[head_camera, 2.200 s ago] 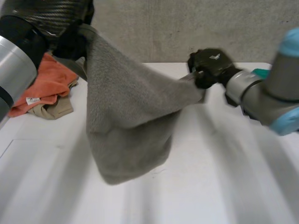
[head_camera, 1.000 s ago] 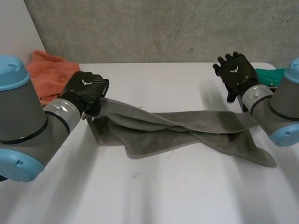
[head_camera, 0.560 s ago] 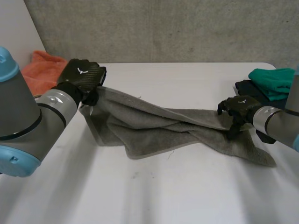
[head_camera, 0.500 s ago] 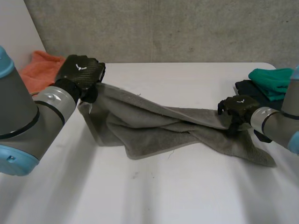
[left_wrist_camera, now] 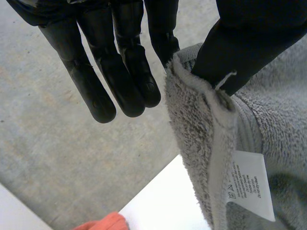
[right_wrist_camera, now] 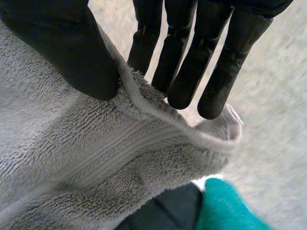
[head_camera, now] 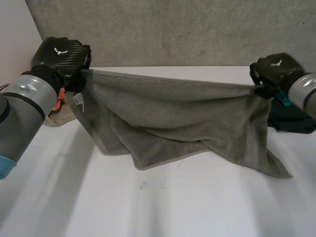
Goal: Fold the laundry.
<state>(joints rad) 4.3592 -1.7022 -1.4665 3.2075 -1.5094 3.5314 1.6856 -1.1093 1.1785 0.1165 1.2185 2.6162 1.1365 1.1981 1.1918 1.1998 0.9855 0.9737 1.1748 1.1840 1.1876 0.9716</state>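
Note:
A grey towel (head_camera: 173, 118) hangs stretched between my two raised hands, its top edge taut and its lower part resting on the white table (head_camera: 163, 202). My left hand (head_camera: 61, 54) pinches the towel's left top corner (left_wrist_camera: 201, 110) between thumb and fingers, beside a white label (left_wrist_camera: 244, 184). On the other side my right hand (head_camera: 274, 69) pinches the right top corner (right_wrist_camera: 144, 103) the same way. The towel's right bottom corner (head_camera: 279, 170) trails flat on the table.
Orange and beige cloths (head_camera: 60, 106) lie behind my left arm. A teal cloth (right_wrist_camera: 225, 206) on a dark one (head_camera: 291, 118) sits at the table's right edge, under my right hand. A grey concrete wall (head_camera: 173, 29) stands behind the table.
My right hand came down onto the towel's right end, shut on its corner, and lifted it. Both hands rose and spread apart, pulling the crumpled towel into a taut hanging sheet.

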